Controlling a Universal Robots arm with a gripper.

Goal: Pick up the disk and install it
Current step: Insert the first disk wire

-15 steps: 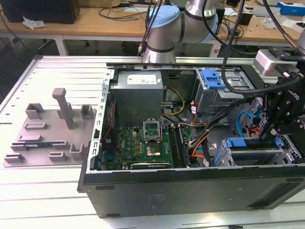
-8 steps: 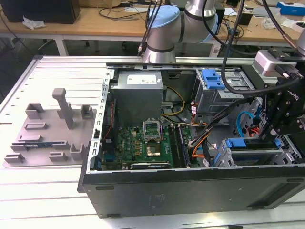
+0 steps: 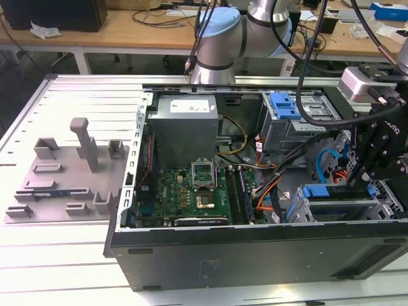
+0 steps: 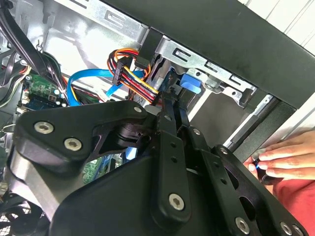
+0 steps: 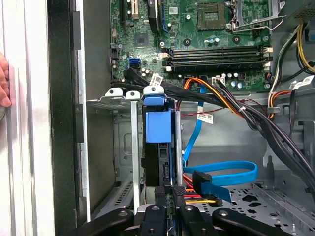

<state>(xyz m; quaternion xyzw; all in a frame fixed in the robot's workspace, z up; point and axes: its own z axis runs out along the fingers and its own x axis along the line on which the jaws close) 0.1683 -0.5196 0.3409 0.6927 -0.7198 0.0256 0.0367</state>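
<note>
— What sits at the exterior view's left?
— A grey plastic fixture tray with upright posts (image 3: 70, 169) lies on the white slatted metal table (image 3: 38, 255), just beside the open black computer case (image 3: 255, 255). Going right inside the case, there is a grey boxy power supply (image 3: 185, 124) far and a green motherboard (image 3: 191, 191) nearer.

— And the arm?
— The black two-finger gripper (image 3: 358, 178) leans down into the case's near right corner. In both wrist views (image 5: 171, 189) (image 4: 175, 110) its fingers are drawn together with only a slit between them. I cannot tell whether they pinch anything.

— Where is the disk?
— The disk (image 5: 157, 147), a flat hard drive in a blue plastic carrier, stands on edge inside the grey metal drive cage (image 5: 123, 93), just ahead of the fingertips.

— What crowds it?
— A bundle of orange, red and black power wires (image 5: 216, 98) and a flat blue data cable (image 5: 221, 172) run just beside the cage. A person's hand (image 4: 285, 157) rests outside the case's black wall.
</note>
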